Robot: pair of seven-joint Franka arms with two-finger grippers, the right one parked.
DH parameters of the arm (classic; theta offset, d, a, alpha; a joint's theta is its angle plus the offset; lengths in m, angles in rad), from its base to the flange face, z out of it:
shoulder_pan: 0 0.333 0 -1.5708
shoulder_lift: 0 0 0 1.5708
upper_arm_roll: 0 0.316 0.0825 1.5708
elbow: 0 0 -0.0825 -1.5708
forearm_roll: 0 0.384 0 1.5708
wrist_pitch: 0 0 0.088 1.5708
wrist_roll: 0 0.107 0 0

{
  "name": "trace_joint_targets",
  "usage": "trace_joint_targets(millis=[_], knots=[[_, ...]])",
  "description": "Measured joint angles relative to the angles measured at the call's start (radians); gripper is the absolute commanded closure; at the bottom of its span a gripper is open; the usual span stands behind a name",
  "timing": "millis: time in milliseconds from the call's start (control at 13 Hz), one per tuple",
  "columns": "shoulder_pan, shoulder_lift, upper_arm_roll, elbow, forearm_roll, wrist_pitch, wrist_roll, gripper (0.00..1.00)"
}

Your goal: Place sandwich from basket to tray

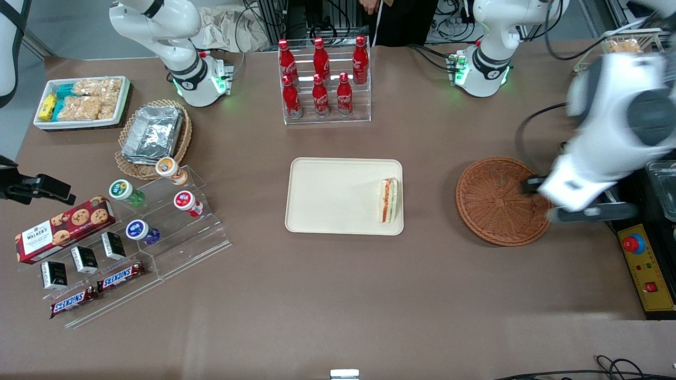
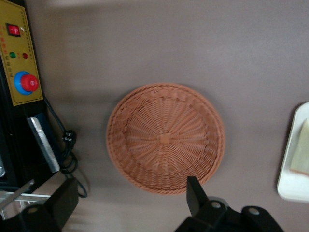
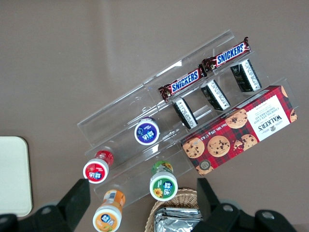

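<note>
1. I saw the sandwich lying on the tray in the middle of the front frame, flat on its side with the red and green filling showing along one edge.
2. It sat at the tray's end toward the working arm, close against the low rim and nearer the front camera than the tray's upper rim.
3. The basket stood on the table well apart from the tray, toward the working arm's end and level with it in the frame.
4. The gripper hung above the basket's rim on the side away from the tray, and the arm over it was blurred.
5. In the wrist view the gripper looked straight down on the basket. Its two dark fingers were spread wide with nothing between them.
6. That same view caught a strip of the tray with a pale corner of the sandwich on it.
7. A yellow control box with a red button lay beside the basket at the table's edge.
8. A clear rack of red cola bottles stood in the upper middle of the front frame, farther from the camera than the tray.
</note>
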Motion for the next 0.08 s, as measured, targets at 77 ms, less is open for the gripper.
trace_joint_targets(millis=[77], knots=[[-0.002, -0.024, 0.069, 0.008, -0.043, -0.011, 0.103, 0.0]])
